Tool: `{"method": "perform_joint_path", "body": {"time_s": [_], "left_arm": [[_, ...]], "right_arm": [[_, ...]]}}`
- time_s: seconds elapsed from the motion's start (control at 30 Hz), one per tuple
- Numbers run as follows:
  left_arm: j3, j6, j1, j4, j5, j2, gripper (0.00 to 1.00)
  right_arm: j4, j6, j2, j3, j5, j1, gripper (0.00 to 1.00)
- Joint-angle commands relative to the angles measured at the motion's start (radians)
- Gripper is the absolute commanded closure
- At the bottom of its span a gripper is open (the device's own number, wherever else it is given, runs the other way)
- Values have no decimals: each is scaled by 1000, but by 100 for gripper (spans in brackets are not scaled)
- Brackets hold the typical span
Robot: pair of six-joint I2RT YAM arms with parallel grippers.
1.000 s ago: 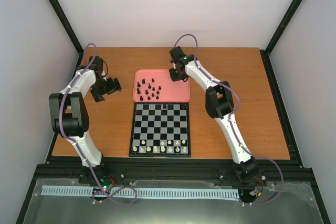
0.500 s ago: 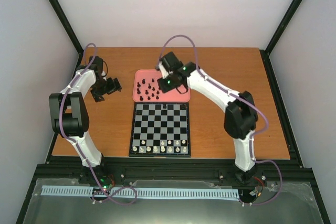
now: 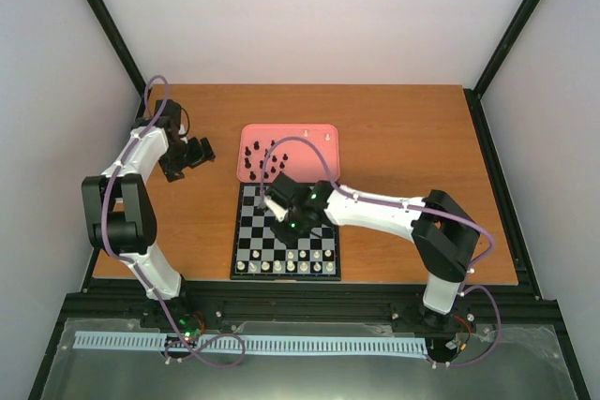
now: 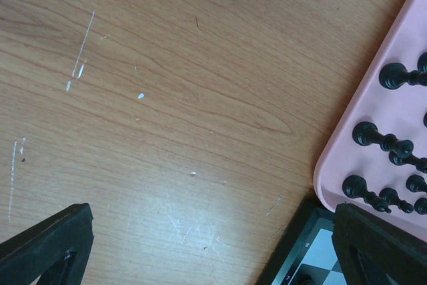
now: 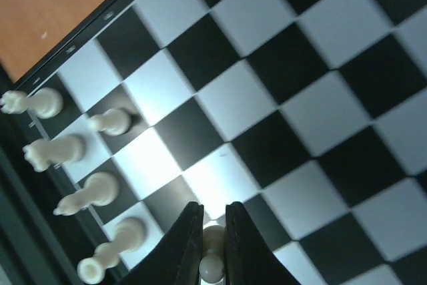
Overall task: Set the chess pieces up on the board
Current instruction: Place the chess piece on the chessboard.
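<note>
The board (image 3: 323, 205) lies near the table's front, with a row of cream-white pieces (image 3: 291, 267) along its near edge. My right gripper (image 3: 289, 219) hangs over the board's left-middle squares, shut on a cream-white pawn (image 5: 215, 256) and holding it above the squares (image 5: 220, 178). Several cream-white pieces (image 5: 83, 195) stand to its left in the right wrist view. Several black pieces (image 3: 262, 161) stand on the pink tray (image 3: 319, 170); they also show in the left wrist view (image 4: 380, 139). My left gripper (image 3: 192, 156) is open and empty over bare wood, left of the tray.
Two cream-white pieces (image 3: 316, 134) stand at the pink tray's far edge. The tray's corner (image 4: 347, 158) and the board's corner (image 4: 297, 258) sit just right of my left gripper. Black frame rails border the table.
My right arm has swung from the pink tray down and left to the board's left-middle, carrying the cream-white pawn. The left arm has barely moved.
</note>
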Motion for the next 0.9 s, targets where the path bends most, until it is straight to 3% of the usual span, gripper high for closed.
{"method": "perform_joint_path", "body": {"time_s": [0.0,0.27,0.87], "left_arm": [[2,8,-6,20,-3,-45,0],[-16,7,-13,30,-6,-69,0],[-15,15,-13,26,-17,-86,0]], "right_arm": [[86,15,-37,-38,-4,77,90],[122,59,-42,-97,-27,111,90],[96,57,29,-61,12,112,88]]}}
